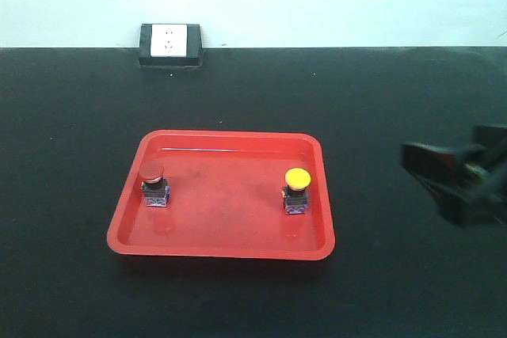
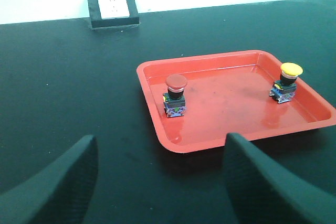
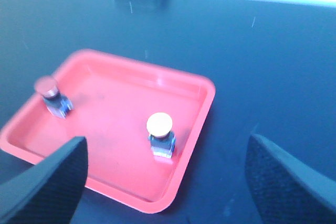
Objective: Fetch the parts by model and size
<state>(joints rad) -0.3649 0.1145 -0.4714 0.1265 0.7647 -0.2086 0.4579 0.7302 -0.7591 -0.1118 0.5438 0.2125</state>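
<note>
Shallow red plastic tray (image 1: pixel 238 252) on black surface (image 1: pixel 71 156): red-capped push-button switch (image 1: pixel 154 184), yellow-capped push-button switch (image 1: pixel 297 191), both upright, ungrasped. Left end effector (image 2: pixel 157 182) and right end effector (image 3: pixel 163 182): released, empty. Step judged approach; next, descend over one switch.

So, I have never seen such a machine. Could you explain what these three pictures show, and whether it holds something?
It is a robot with two arms. One camera looks from the front; the other two sit on the wrists, so the dark shapes at their lower edges are the open left gripper and right gripper. On the black table lies a red tray with two push-button switches standing apart: the red switch and the yellow switch. A white socket sits at the wall. Nothing is held.
</note>
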